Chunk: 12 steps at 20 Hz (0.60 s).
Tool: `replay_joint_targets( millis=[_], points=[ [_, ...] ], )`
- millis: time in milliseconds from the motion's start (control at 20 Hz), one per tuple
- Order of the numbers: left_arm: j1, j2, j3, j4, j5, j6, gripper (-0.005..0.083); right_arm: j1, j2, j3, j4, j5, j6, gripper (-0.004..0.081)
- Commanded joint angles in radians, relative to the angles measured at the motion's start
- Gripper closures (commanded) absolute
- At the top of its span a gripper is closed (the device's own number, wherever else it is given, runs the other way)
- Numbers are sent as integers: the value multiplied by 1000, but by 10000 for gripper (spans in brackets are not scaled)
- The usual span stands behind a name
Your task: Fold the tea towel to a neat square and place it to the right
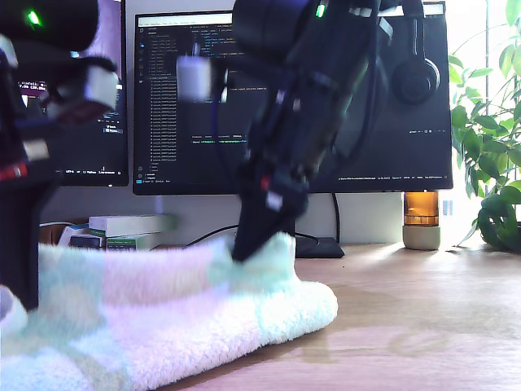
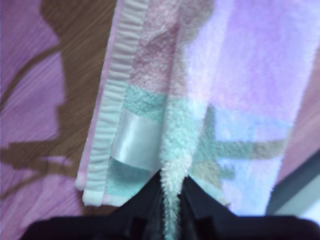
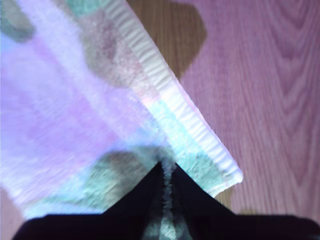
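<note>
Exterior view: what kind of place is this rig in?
Looks like an office or lab desk: a wooden table, a monitor showing code, headphones hung on it, and a potted plant by a bright window.

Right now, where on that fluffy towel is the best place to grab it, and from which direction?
Grip the tea towel near its ribbed hem, coming from above. It lies flat on the desk, so pinching up a ridge works; my first gripper and second gripper each hold one.

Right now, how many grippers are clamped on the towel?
2. My first gripper pinches a fluffy fold of the tea towel near its ribbed hem; my second gripper pinches a fold near a corner.
</note>
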Motion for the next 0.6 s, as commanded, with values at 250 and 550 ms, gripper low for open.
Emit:
replay_joint_targets(
  millis=[250, 550],
  points=[
    [2, 13, -16, 27, -102, -4, 531, 2, -3, 2, 51, 0, 27, 609],
    [7, 13, -16, 14, -137, -3, 482, 2, -3, 9, 50, 43, 28, 552]
  ],
)
